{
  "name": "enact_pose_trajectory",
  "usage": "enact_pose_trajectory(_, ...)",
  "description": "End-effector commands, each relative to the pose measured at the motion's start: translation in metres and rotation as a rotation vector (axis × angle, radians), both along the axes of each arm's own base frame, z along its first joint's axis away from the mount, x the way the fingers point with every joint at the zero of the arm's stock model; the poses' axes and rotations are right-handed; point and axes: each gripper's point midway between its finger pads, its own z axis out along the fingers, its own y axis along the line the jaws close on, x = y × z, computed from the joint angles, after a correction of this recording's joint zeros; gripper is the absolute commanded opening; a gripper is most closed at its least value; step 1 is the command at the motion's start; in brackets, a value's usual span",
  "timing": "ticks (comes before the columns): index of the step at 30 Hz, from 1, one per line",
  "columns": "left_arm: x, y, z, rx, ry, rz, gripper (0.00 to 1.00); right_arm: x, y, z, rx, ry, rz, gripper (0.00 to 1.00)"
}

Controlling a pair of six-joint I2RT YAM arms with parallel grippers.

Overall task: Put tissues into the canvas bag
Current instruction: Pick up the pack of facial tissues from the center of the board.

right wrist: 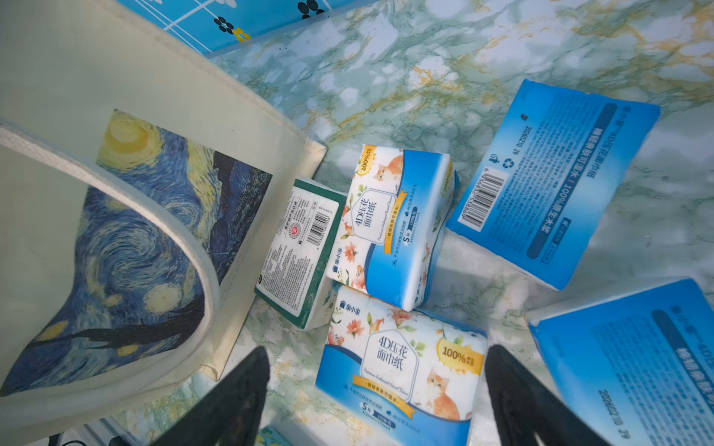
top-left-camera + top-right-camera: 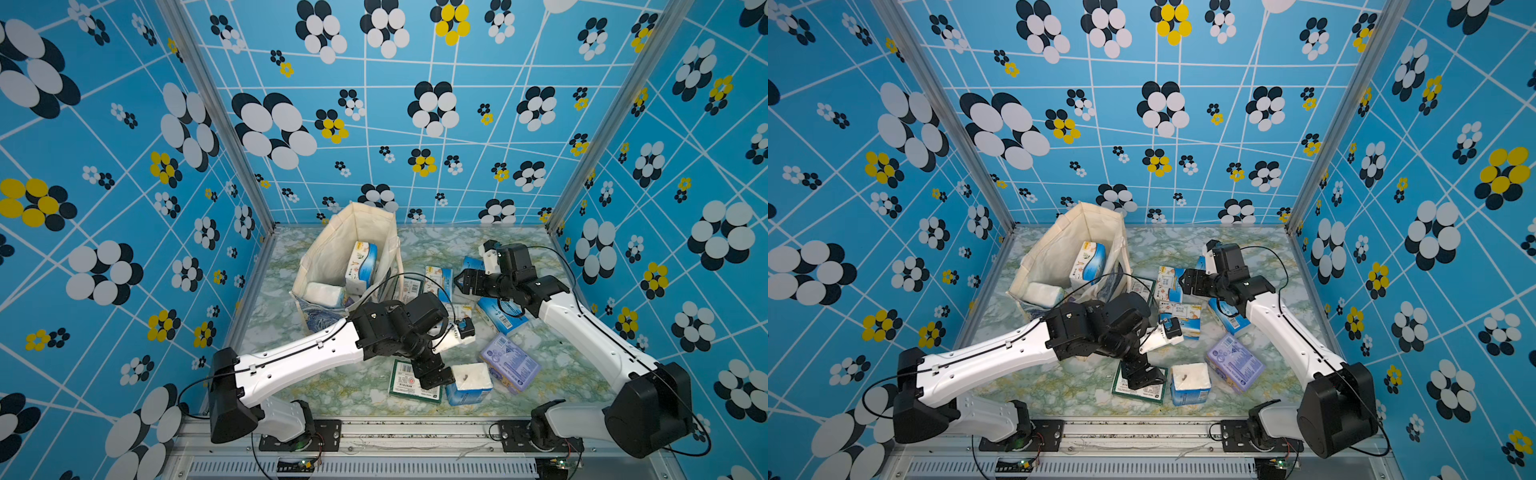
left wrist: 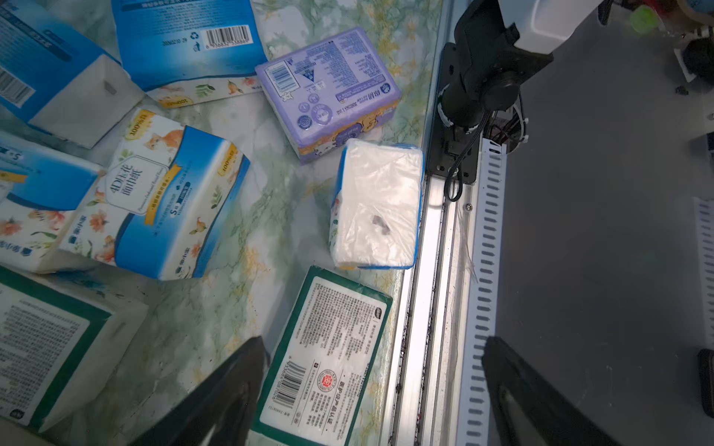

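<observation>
1. Partly hidden in both top views, the middle of the marbled table (image 2: 432,245) lies under the left arm's black wrist, so the packs there cannot be counted. The canvas bag (image 2: 328,249) stands open at the table's far left, and only part of its floor is visible.
2. Inside the bag, a blue-and-white pack (image 2: 362,264) stands on end and a white-faced pack (image 2: 326,293) lies low by the near wall.
3. The left gripper (image 3: 374,343) shows only two dark fingertips in its wrist view, spread wide and holding nothing. It hangs over a green-and-white pack (image 3: 324,363) lying flat by the table's front edge; whether a finger touches it I cannot tell.
4. Just beside that pack sits a blue-edged pack (image 3: 376,208) with bare white tissue facing up, and a lavender pack (image 3: 328,92) lies next to it.
5. The right gripper (image 1: 376,351) is likewise spread wide and empty, above a cat-printed pack (image 1: 402,367) that the frame edge cuts off.
6. That pack and a second cat-printed pack (image 1: 390,224) read "4D压花面巾纸", "100%" and "S". A blue pack (image 1: 548,181) lying back-up shows a barcode and "20260210 J9".
7. Another green-labelled pack (image 1: 301,251) sits just beside the bag's painted side; its small print is too fine to read.
</observation>
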Motion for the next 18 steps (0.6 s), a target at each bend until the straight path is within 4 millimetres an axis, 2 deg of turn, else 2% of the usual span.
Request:
enact_pose_trajectory(1, -0.011, -0.016, 0.004, -0.033, 0.023, -0.066, 1.00, 0.004, 0.003, 0.005, 0.028, -0.007, 0.002, 0.89)
enact_pose_trajectory(7, -0.010, -0.039, -0.022, 0.021, 0.029, -0.083, 0.99, 0.003, 0.004, 0.005, 0.030, -0.010, 0.010, 0.89)
enact_pose_trajectory(11, -0.019, -0.053, -0.037, 0.071, 0.039, -0.122, 0.99, 0.002, 0.002, 0.006, 0.017, -0.013, 0.011, 0.89)
enact_pose_trajectory(18, -0.016, -0.062, -0.060, 0.158, 0.008, -0.124, 0.99, 0.001, -0.001, 0.007, 0.009, -0.021, 0.014, 0.89)
